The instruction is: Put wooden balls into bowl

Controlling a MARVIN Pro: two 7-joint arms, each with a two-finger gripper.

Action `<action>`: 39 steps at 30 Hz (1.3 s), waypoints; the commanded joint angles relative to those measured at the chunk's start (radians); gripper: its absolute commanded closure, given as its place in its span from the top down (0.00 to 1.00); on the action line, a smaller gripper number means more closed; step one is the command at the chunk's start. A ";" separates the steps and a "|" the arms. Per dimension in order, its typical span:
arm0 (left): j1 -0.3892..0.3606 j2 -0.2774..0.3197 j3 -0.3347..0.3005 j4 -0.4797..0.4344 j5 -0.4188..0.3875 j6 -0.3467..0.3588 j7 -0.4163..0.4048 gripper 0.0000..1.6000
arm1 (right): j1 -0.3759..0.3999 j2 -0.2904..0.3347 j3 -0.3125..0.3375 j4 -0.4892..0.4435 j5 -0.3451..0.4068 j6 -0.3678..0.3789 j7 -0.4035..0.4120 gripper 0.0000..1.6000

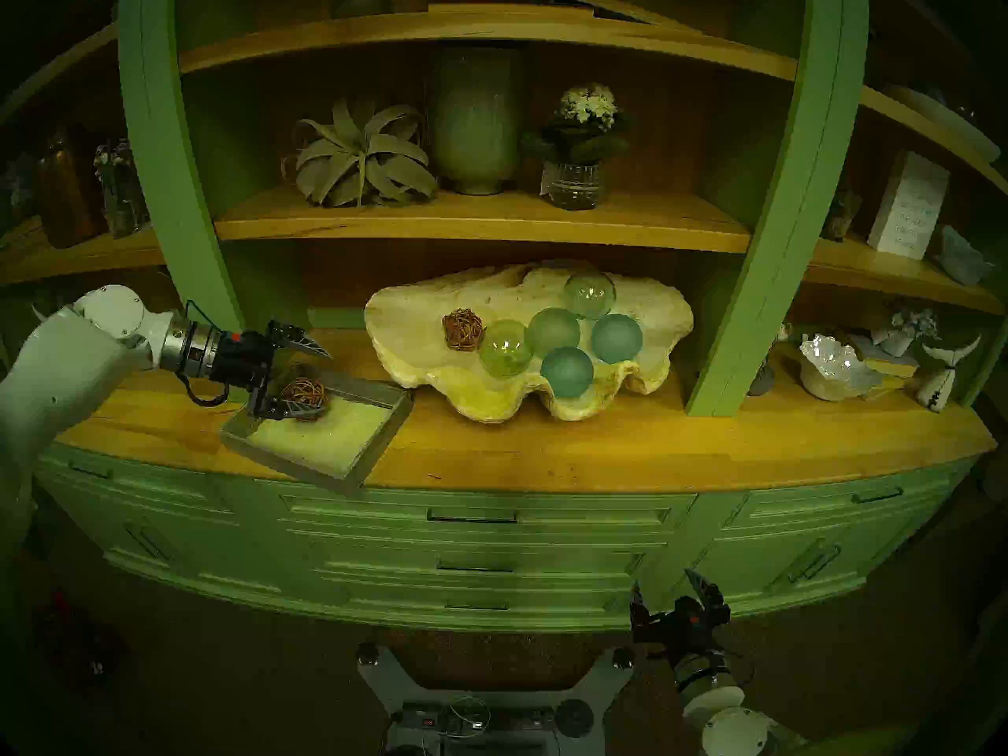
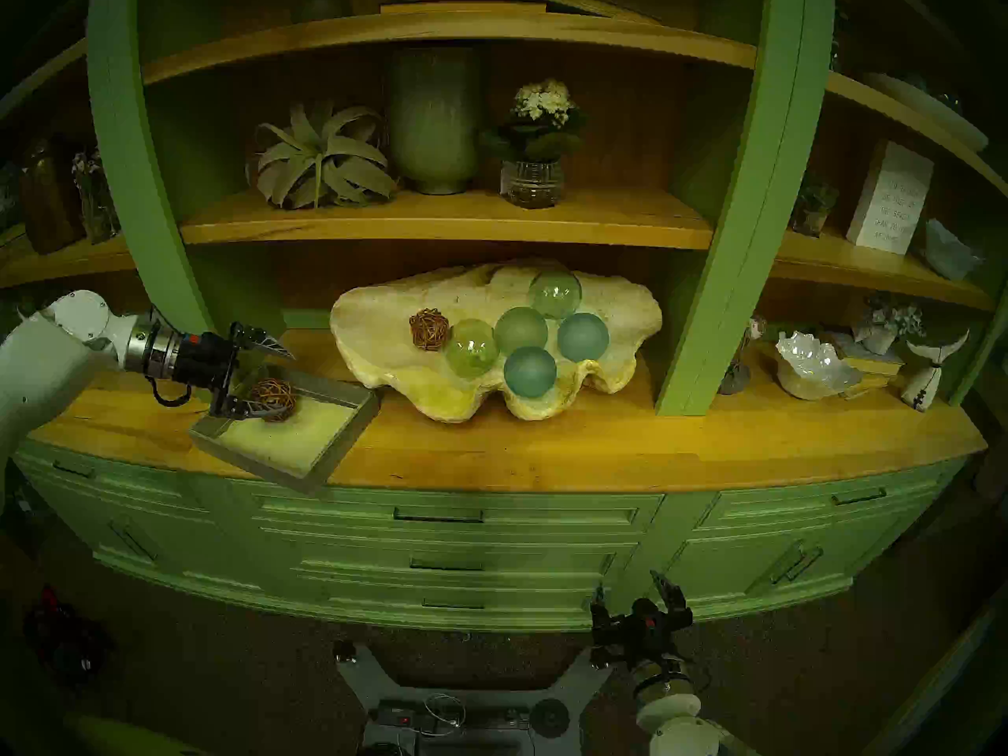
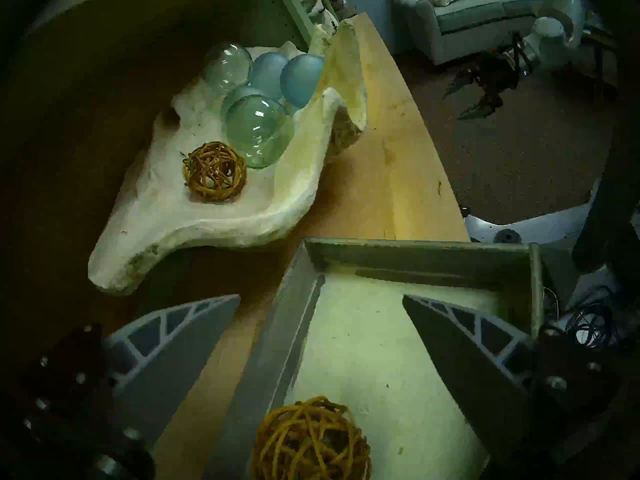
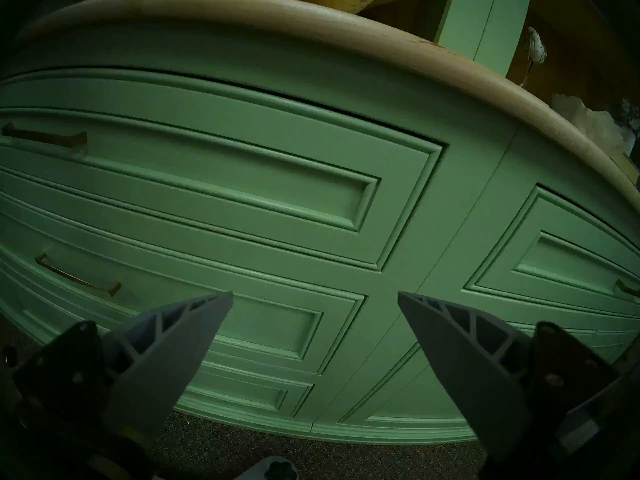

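One woven rattan ball lies in the left part of the big cream clam-shell bowl, touching a clear green glass sphere. The other rattan ball rests in the square grey tray, left of the shell. My left gripper is wide open around this ball, one finger above and one in front, not closed on it. My right gripper is open and empty, low in front of the drawers.
Several green and teal glass spheres fill the shell's middle and right. A wooden shelf hangs just above the shell. Green posts flank the bay. The tray overhangs the counter's front edge. A small white ruffled bowl sits at the right.
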 commanded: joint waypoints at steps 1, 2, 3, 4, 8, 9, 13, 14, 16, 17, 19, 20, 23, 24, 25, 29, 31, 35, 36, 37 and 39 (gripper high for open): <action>-0.017 0.099 -0.039 -0.076 0.029 0.005 0.065 1.00 | 0.001 0.000 0.003 -0.024 0.000 -0.005 -0.002 1.00; -0.011 0.123 -0.028 -0.105 0.040 0.014 0.095 1.00 | 0.001 0.000 0.003 -0.025 0.000 -0.005 -0.002 1.00; -0.010 0.126 -0.024 -0.106 0.065 0.013 0.113 1.00 | 0.001 0.000 0.003 -0.025 0.000 -0.005 -0.002 1.00; -0.007 0.129 -0.023 -0.107 0.080 0.014 0.131 1.00 | 0.001 0.001 0.003 -0.026 0.000 -0.005 -0.002 1.00; -0.001 0.106 -0.022 -0.067 0.159 0.022 0.199 1.00 | 0.000 0.001 0.003 -0.027 0.000 -0.004 -0.002 1.00; -0.005 0.099 -0.014 -0.060 0.193 0.019 0.228 1.00 | -0.001 0.001 0.003 -0.027 0.000 -0.004 -0.002 1.00; -0.007 0.045 -0.016 -0.002 0.253 0.018 0.251 1.00 | -0.001 0.001 0.003 -0.029 0.000 -0.003 -0.002 1.00; -0.009 0.037 -0.008 0.005 0.265 0.020 0.273 1.00 | -0.001 0.001 0.003 -0.029 0.000 -0.003 -0.002 1.00; -0.014 0.009 -0.008 0.034 0.288 0.017 0.282 1.00 | -0.001 0.001 0.003 -0.029 0.000 -0.003 -0.002 1.00; -0.018 -0.005 -0.007 0.048 0.294 0.019 0.279 1.00 | -0.001 0.001 0.003 -0.029 0.000 -0.003 -0.002 1.00; -0.026 -0.028 -0.004 0.075 0.316 0.018 0.279 1.00 | -0.001 0.001 0.003 -0.028 0.000 -0.004 -0.002 1.00; -0.028 -0.039 -0.003 0.088 0.323 0.016 0.281 1.00 | -0.001 0.001 0.003 -0.028 0.000 -0.004 -0.002 1.00; -0.040 -0.073 -0.003 0.137 0.341 0.012 0.274 1.00 | -0.001 0.001 0.003 -0.028 0.000 -0.004 -0.002 1.00; -0.043 -0.083 -0.003 0.152 0.346 0.008 0.272 1.00 | -0.001 0.001 0.003 -0.028 0.000 -0.004 -0.002 1.00; -0.047 -0.092 -0.006 0.167 0.337 0.004 0.258 1.00 | -0.001 0.001 0.003 -0.027 0.000 -0.004 -0.002 1.00; -0.062 -0.120 -0.003 0.204 0.361 -0.005 0.248 1.00 | 0.000 0.001 0.003 -0.027 0.000 -0.004 -0.002 1.00; -0.067 -0.138 -0.004 0.238 0.362 -0.012 0.241 1.00 | -0.001 0.001 0.003 -0.027 0.000 -0.004 -0.002 1.00; -0.083 -0.175 -0.009 0.313 0.364 -0.030 0.226 1.00 | -0.001 0.001 0.003 -0.028 0.000 -0.004 -0.002 1.00; -0.085 -0.180 -0.011 0.324 0.359 -0.032 0.219 1.00 | -0.001 0.001 0.003 -0.028 0.000 -0.004 -0.002 1.00; -0.089 -0.186 -0.012 0.336 0.359 -0.037 0.213 1.00 | -0.001 0.001 0.003 -0.028 0.000 -0.004 -0.002 1.00; -0.096 -0.201 -0.015 0.366 0.353 -0.045 0.194 1.00 | -0.001 0.001 0.003 -0.028 0.000 -0.004 -0.002 1.00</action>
